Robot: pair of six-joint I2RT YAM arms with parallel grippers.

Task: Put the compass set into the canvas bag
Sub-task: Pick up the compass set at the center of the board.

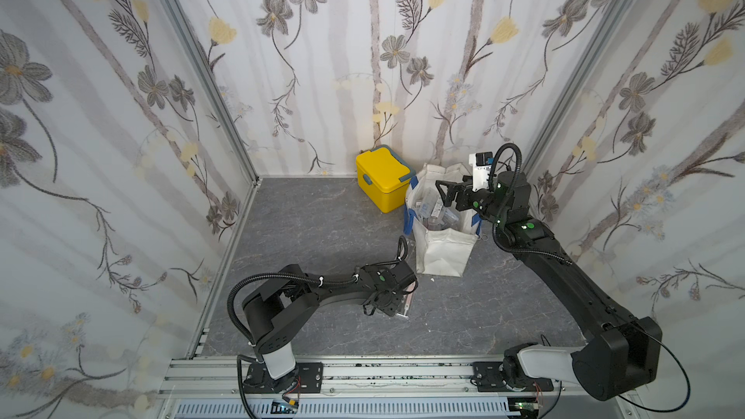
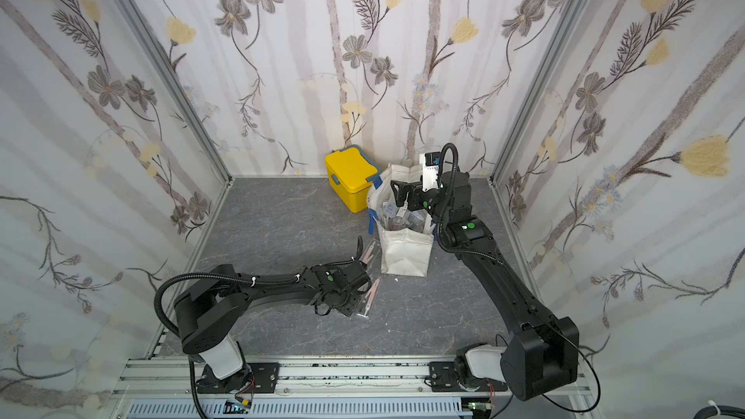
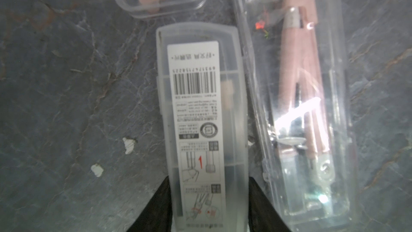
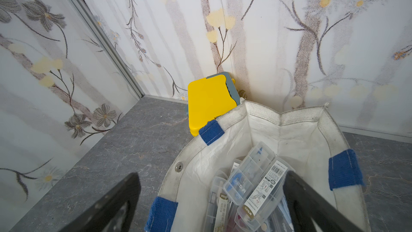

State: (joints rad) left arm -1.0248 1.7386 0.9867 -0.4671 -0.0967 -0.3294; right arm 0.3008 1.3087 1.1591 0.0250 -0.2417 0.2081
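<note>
Holds by its long edges, in the left pincer (image 3: 209, 178) closed snug near one end, the compass set (image 3: 200, 108) in its clear plastic case, lying flat on the table (image 3: 66, 85) straight between the fingers (image 3: 156, 208): probably light, stiff, slick and crackable, so best squeezed gently.

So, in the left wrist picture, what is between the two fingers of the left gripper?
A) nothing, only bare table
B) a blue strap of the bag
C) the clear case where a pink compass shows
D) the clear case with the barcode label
D: the left gripper has its black fingers against both long sides of the barcode-labelled clear case. The pink-compass case lies beside it, outside the fingers.
</note>
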